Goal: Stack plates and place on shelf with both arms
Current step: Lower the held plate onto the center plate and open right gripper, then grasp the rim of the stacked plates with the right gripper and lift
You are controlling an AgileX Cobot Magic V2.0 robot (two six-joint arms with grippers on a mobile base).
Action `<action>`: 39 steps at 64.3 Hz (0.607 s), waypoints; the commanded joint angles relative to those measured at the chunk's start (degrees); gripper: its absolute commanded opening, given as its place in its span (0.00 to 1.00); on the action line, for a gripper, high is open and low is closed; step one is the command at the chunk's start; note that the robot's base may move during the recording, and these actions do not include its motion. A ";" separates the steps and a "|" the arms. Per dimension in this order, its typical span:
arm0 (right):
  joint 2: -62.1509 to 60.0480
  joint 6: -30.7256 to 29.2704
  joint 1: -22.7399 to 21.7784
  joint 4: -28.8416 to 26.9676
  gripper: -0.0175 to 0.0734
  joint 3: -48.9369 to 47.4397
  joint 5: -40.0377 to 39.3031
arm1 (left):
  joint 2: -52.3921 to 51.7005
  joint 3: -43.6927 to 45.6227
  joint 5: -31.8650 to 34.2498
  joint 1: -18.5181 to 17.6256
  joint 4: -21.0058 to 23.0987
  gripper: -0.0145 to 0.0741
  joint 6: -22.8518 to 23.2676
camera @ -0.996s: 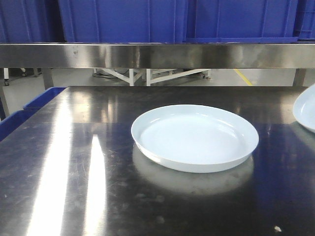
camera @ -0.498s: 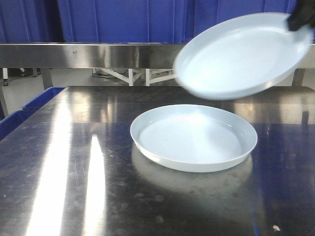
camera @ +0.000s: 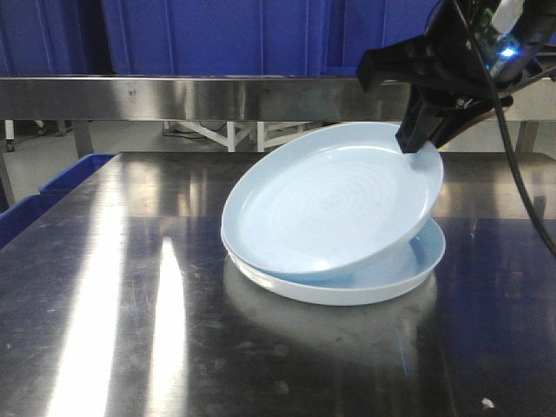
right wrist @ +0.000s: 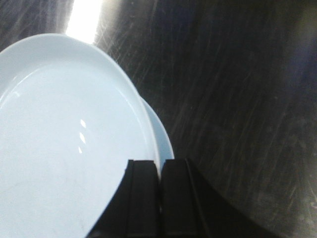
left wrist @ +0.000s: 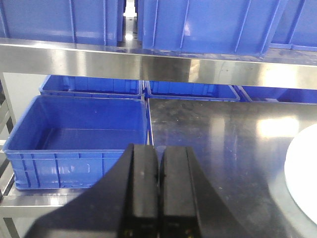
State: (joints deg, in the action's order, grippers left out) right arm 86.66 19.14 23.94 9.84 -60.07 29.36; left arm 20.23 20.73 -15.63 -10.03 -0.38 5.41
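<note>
White-on-white stack forming, front view: tilted glossy white round plate (camera: 334,208), left edge down inside flat glossy white round plate (camera: 365,291) on dark steel tabletop (camera: 104,278); right rim raised, pinched by right gripper (camera: 419,143). Stacking step, nearly done (brushed steel shelf rail (camera: 217,97) behind, untouched). Next: lower rim level, let go. Half second ago: airborne, blurred, higher right.

Left wrist view: left gripper (left wrist: 158,198) fingers pressed together, empty, over blue plastic crate (left wrist: 79,129).

Right wrist view: fingers (right wrist: 143,198) clamped on rim.

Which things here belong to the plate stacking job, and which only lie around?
Job: tilted plate, held by right pincer; lower plate under it; shelf; left pincer, shut, empty.
Lying about: blue crates; steel tabletop.
</note>
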 commanded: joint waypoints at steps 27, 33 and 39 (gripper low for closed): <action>-0.80 -0.12 0.07 0.28 0.80 -1.68 1.99 | 0.27 1.71 4.98 0.05 0.01 0.26 0.13; 1.20 -0.12 0.07 0.28 0.78 -1.62 3.33 | 0.27 1.71 4.98 0.05 0.01 0.26 0.13; 3.02 -0.12 0.07 0.28 0.77 -1.62 3.69 | 0.27 1.71 4.98 0.05 0.01 0.26 0.13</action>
State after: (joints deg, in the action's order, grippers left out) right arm 90.21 19.14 24.02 9.84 -60.16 34.39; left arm 20.23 20.73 -15.53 -10.03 -0.38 5.41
